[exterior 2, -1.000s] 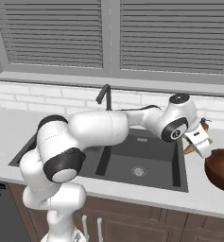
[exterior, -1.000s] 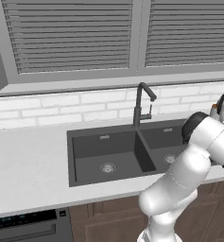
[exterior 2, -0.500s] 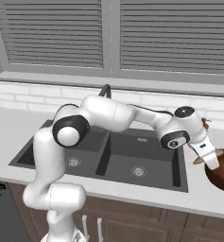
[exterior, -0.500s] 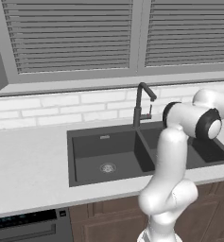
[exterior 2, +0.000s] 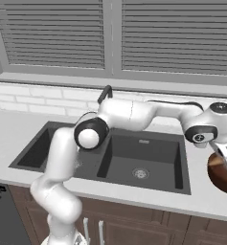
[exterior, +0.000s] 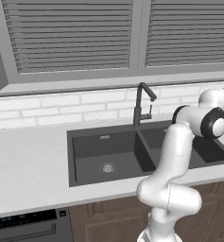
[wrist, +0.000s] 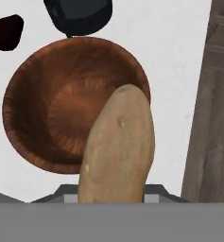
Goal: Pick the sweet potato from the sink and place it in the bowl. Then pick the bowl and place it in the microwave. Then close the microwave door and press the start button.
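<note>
- One sweet potato [wrist: 117, 149].
- One bowl [wrist: 52, 108], wooden.
- One sink [exterior: 132, 153] with two basins, each with one drain.
- One faucet [exterior: 141, 101].
- One counter [exterior: 28, 160].
- Two window blinds [exterior: 68, 35].

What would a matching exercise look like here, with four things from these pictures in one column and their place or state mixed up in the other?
Things:
1. sweet potato
2. bowl
3. faucet
4. sink

Place or state:
A. set into the counter, two dark basins
B. held in the tool, above the bowl
C. on the counter, nothing inside it
D. standing behind the basins

Pairs: 1-B, 2-C, 3-D, 4-A
</note>
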